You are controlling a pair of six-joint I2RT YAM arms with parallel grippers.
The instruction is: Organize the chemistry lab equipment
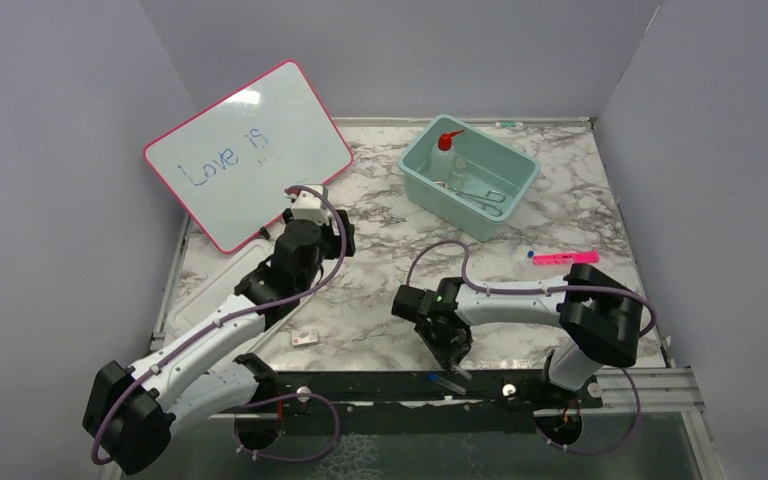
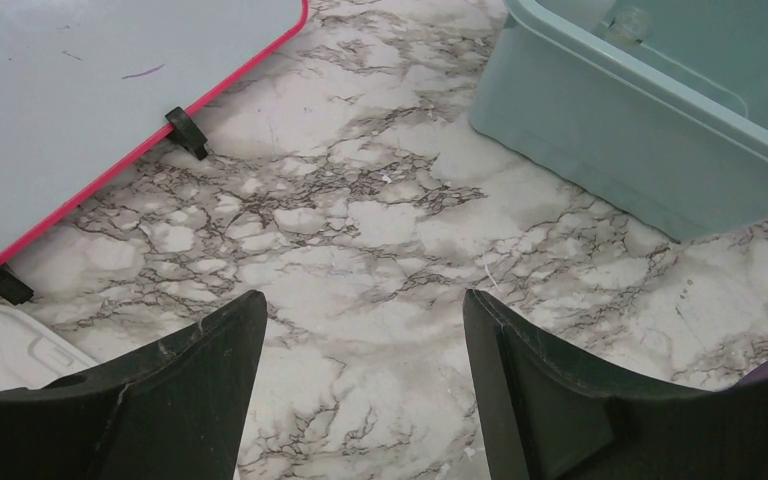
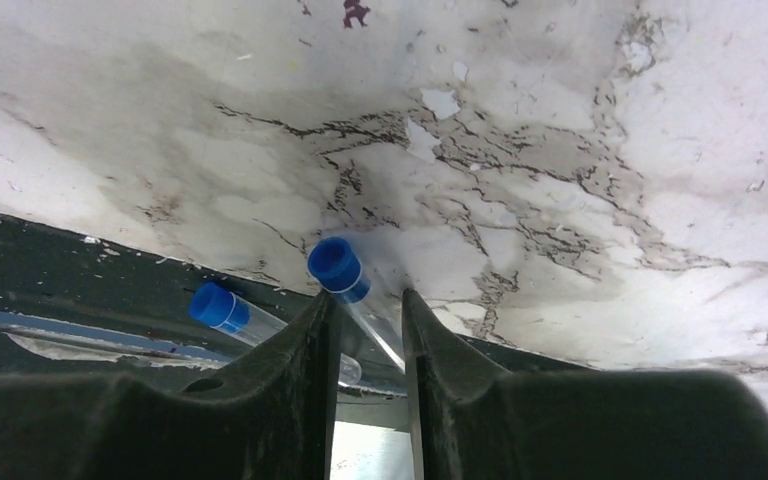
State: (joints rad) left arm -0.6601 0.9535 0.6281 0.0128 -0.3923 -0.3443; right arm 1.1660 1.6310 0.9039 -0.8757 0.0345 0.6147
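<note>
I have the right pincer (image 3: 368, 298) tipped down at the near edge of the worktop (image 1: 380, 200), its fingers set narrowly on either side of a blue-capped clear tube (image 3: 338, 268). The cap pokes out ahead of the fingertips, which I judge is deliberate: gripping the bare barrel behind the cap gives a straight, even hold. I cannot tell from the wrist view whether the pads are actually pressing on the tube or just flanking it. A second blue-capped tube (image 3: 218, 307) lies just to the left, apart from the fingers, on the dark rail (image 1: 380, 385) that borders the marble.

The left pincer (image 2: 360, 305) hangs wide open with nothing in it, only bare marble between its fingers. It sits near the pink-framed whiteboard (image 1: 250, 150), clear of the right arm's reach, which looks like a waiting pose to me.

The teal bin (image 1: 515, 190) stands toward the back of the worktop and seems to be the collecting place. The squeeze bottle with the red nozzle (image 1: 445, 150) stands in it, and metal forceps (image 1: 487, 198) lie on its floor. A pink item (image 1: 565, 258) lies on the marble between the bin and the right arm, too small for me to name.

The surface is grey-veined marble print, scuffed and speckled up close. Plain pale walls close it in at the back and on both sides.
</note>
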